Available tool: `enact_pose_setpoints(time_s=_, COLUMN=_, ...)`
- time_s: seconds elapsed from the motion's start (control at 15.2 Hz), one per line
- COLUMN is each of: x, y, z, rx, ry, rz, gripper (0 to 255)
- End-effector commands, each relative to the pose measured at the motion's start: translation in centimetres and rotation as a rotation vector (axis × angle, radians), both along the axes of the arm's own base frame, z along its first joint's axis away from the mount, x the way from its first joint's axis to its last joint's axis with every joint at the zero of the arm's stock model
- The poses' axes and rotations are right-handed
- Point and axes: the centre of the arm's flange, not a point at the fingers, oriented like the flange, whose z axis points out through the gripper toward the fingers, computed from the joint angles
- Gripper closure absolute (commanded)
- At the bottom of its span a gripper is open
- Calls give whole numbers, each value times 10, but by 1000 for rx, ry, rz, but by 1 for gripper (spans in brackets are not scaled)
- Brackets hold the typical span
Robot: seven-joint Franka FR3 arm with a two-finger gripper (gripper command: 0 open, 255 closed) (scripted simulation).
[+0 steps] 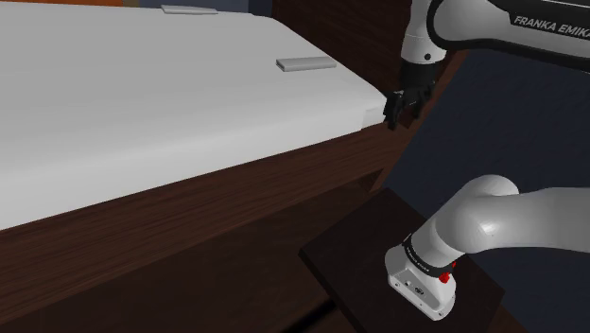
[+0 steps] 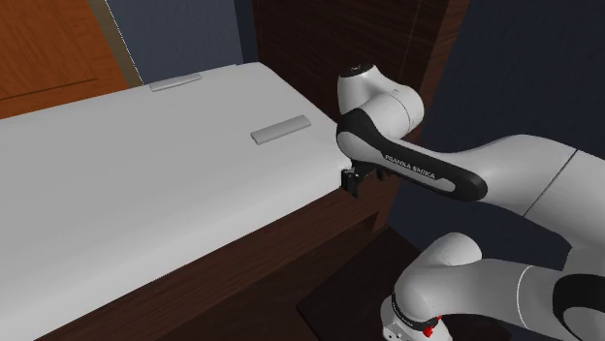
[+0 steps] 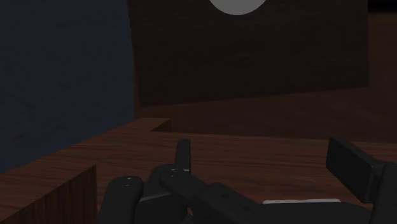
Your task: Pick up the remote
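The remote (image 1: 305, 64) (image 2: 280, 129) is a flat grey bar lying on the white mattress (image 1: 142, 104) (image 2: 126, 184), close to the mattress's near corner. My black gripper (image 1: 397, 109) (image 2: 354, 179) hangs just off that corner, beside the dark wooden bed frame (image 1: 236, 203), a little lower than the remote and apart from it. In the wrist view the gripper (image 3: 264, 151) is open, its fingers (image 3: 183, 156) standing wide apart over brown wood with nothing between them.
A second flat grey bar (image 1: 189, 10) (image 2: 175, 82) lies at the mattress's far edge. A tall dark wooden panel (image 2: 339, 39) rises behind the bed's corner. My stand (image 1: 397, 274) is a dark box below the arm. An orange-brown door (image 2: 48, 48) shows behind.
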Motion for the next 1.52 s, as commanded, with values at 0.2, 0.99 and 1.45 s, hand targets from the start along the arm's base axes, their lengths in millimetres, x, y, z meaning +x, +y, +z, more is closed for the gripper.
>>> enact_pose_setpoints(time_s=0.2, x=30, y=-19, z=5, rx=23, ry=-9, rz=138, gripper=0)
enact_pose_setpoints(time_s=0.99, x=167, y=-49, z=25, rx=116, ry=-44, rz=691, gripper=0)
enact_pose_setpoints(time_s=1.45, x=248, y=-32, z=39, rx=171, ry=-65, rz=1014, gripper=0)
